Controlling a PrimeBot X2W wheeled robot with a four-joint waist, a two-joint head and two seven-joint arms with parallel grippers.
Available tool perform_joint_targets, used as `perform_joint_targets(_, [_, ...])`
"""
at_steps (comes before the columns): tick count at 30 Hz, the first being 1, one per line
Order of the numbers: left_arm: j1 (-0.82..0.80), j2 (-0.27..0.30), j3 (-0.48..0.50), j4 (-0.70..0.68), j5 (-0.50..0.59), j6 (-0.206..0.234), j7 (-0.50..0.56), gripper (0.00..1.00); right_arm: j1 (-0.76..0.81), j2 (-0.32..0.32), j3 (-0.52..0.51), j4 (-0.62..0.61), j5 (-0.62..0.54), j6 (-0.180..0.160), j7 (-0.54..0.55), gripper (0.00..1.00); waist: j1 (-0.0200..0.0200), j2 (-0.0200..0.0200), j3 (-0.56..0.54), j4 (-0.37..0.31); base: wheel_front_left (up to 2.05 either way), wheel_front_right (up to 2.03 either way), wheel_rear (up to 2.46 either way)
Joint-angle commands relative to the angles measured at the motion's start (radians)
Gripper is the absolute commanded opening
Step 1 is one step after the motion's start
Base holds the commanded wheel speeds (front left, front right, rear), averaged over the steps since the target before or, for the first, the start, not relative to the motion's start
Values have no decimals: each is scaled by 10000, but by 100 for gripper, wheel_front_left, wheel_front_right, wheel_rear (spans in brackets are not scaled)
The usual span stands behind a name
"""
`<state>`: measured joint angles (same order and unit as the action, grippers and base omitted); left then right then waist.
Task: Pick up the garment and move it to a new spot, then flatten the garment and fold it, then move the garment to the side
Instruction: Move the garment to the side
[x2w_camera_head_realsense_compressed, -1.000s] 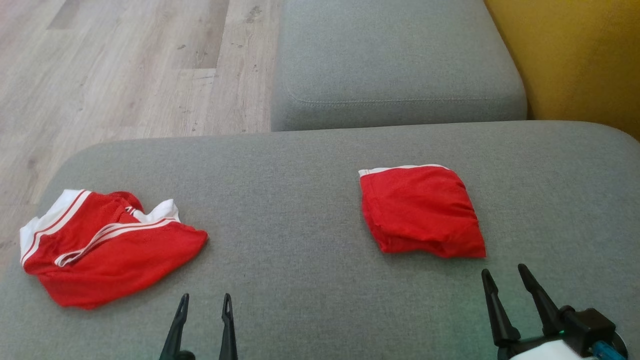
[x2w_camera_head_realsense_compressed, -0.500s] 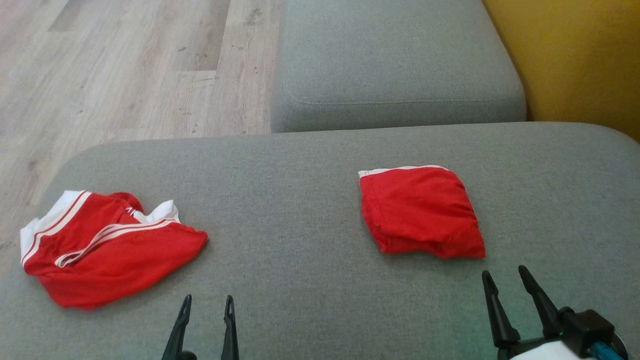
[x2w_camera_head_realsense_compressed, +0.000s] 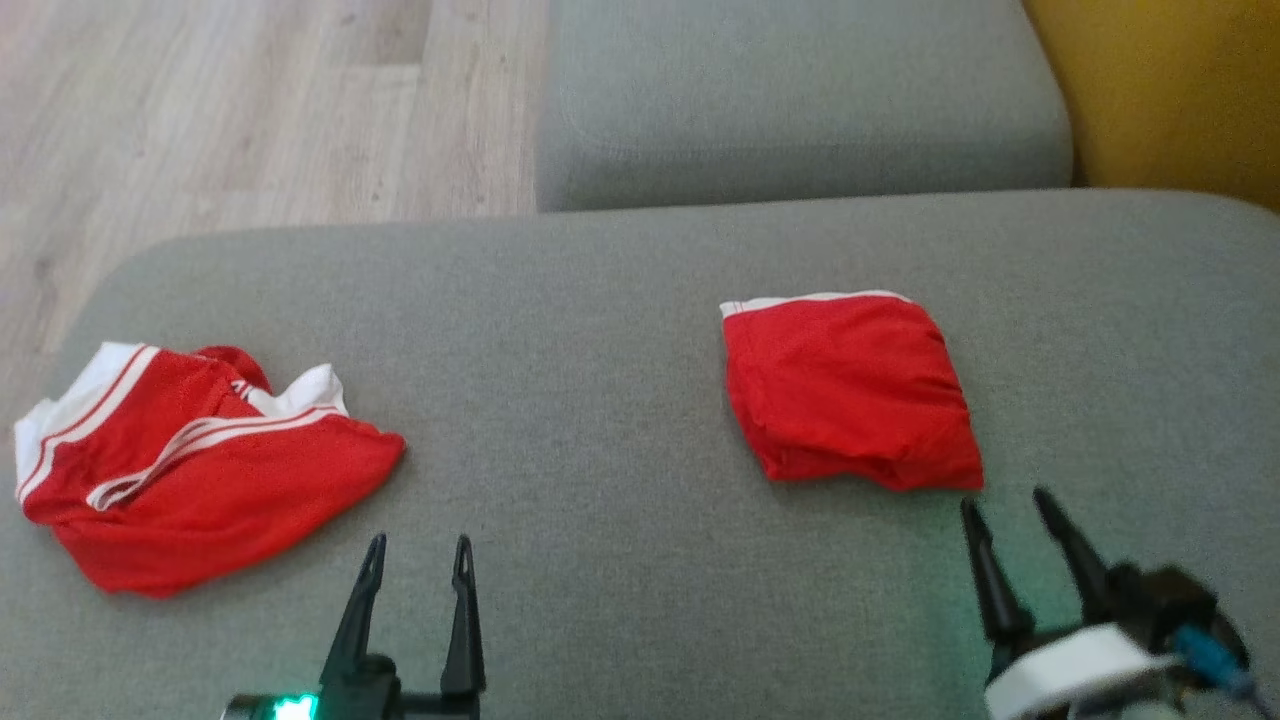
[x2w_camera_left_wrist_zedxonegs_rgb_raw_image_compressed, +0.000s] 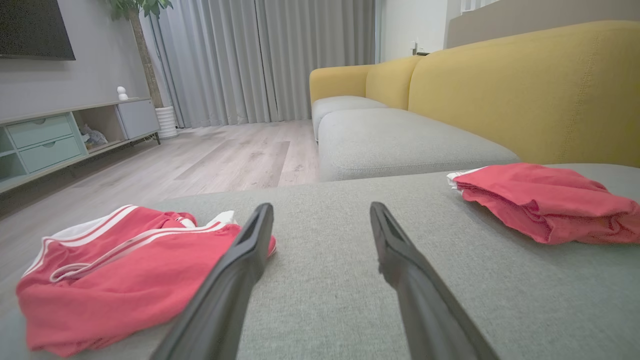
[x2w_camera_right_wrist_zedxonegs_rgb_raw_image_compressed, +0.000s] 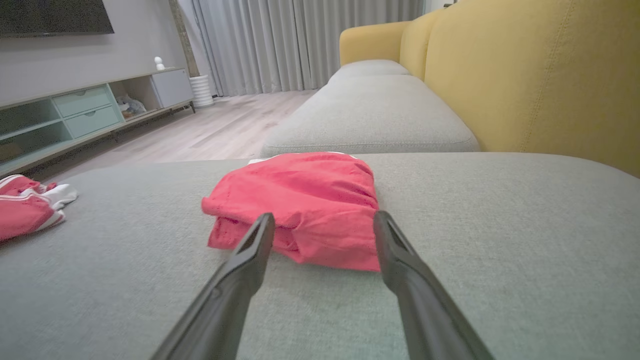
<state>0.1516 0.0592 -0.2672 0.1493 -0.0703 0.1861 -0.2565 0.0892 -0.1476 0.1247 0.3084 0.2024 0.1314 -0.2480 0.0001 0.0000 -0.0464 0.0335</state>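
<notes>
The head camera has tipped since the earlier frame: the whole view is shifted, and both garments keep their places. The folded red fabric garment lies on the right of the wide grey upholstered sofa cushion. The crumpled red shorts with white stripes lie well apart at its left edge. The left gripper is near the shorts, jaws spread, empty. The right gripper is just beside the folded garment's near edge, jaws spread, empty, its body now blurred.
</notes>
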Motion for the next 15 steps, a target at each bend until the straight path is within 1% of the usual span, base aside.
perform_joint_targets(1, [-570, -78, 224, -395, 105, 109, -53, 100, -766, -350, 195, -142, 97, -7, -137, 100, -1, 0, 244, 11, 0, 0, 0])
perform_joint_targets(4, [-769, -81, 165, -534, 185, 210, -53, 100, -1515, -679, 219, 502, 302, -7, -137, 100, -1, 0, 554, 66, 0, 0, 0])
perform_joint_targets(8, [-1071, -83, -55, -760, 306, 185, -53, 100, -2782, -1101, 213, 1355, 705, -7, -112, 100, -1, 0, 1079, 200, 0, 0, 0])
perform_joint_targets(12, [-1339, -85, -260, -889, 412, 120, -53, 100, -3890, -1525, 558, 2483, 1052, -7, 443, 100, -1, 0, 1508, 347, 0, 0, 0])
perform_joint_targets(15, [-1510, -85, -356, -972, 465, 138, -53, 100, -4588, -1697, 774, 3325, 1274, -7, 986, 100, -1, 0, 1796, 424, 0, 0, 0])
